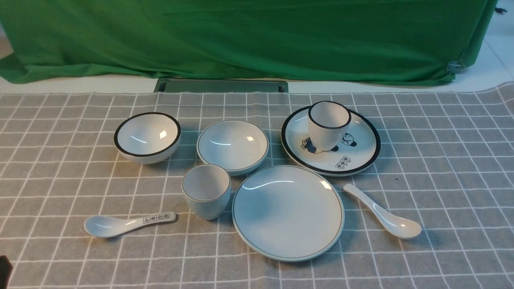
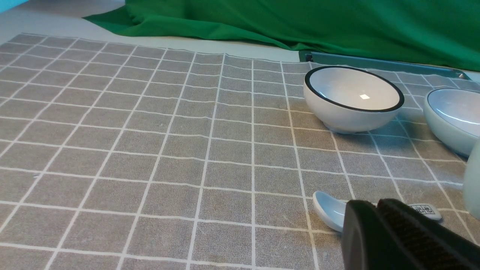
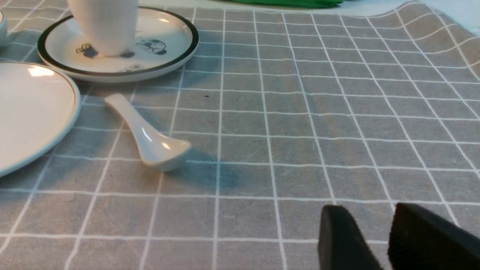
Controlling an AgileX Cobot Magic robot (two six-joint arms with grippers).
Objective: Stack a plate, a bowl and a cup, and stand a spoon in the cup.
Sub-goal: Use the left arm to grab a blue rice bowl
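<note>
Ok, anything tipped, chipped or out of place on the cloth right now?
Nothing tipped, spilled or chipped. Only the black-rimmed cup stands on the panda plate; the cloth ripples at its far right edge.

The large pale bluish-white round ceramic plate [image 1: 288, 212] is glossy and smooth, as is the plain white ceramic soup spoon [image 1: 383, 216] at its three o'clock; the grey white-checked tablecloth [image 1: 441, 160] is matt, coarse woven cloth; the black pads [image 3: 423, 236] of my right gripper [image 3: 369, 212] look matt, faintly fuzzy.
</note>
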